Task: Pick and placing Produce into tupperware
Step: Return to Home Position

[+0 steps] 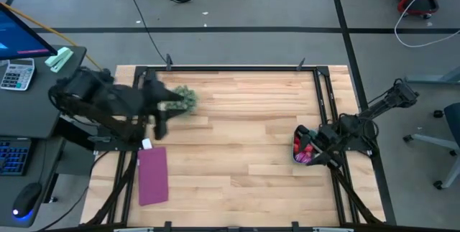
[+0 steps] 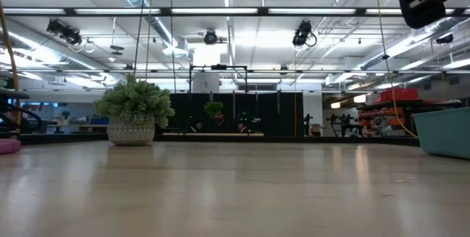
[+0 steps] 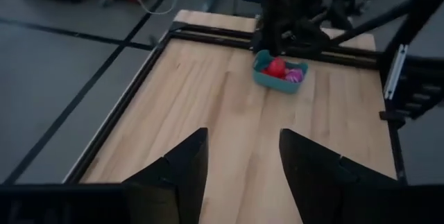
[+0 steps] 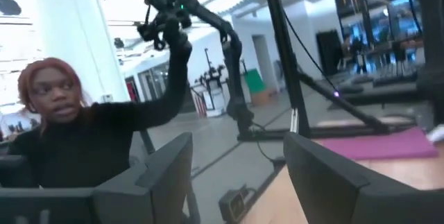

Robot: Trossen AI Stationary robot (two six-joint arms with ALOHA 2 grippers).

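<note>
The teal tupperware tub (image 3: 266, 79) stands on the table near its right edge; it also shows in the low view (image 2: 445, 131). Inside lie a red piece (image 3: 276, 67) and a magenta piece (image 3: 294, 75), seen from above as red and pink produce (image 1: 302, 150). My right gripper (image 1: 314, 149) is open and empty, right over the tub's right side. My left gripper (image 1: 165, 108) is open and empty at the table's far left, beside the green plant ball (image 1: 184, 98). Its fingers (image 3: 184, 172) point across the table toward the tub.
A flat purple mat (image 1: 152, 176) lies at the near left. The green plant stands in a pale pot (image 2: 132, 130). Dark frame rails (image 1: 237, 68) run along the table's edges. Bare wood lies between the plant and the tub. A person (image 4: 76, 134) shows beyond the table's near edge.
</note>
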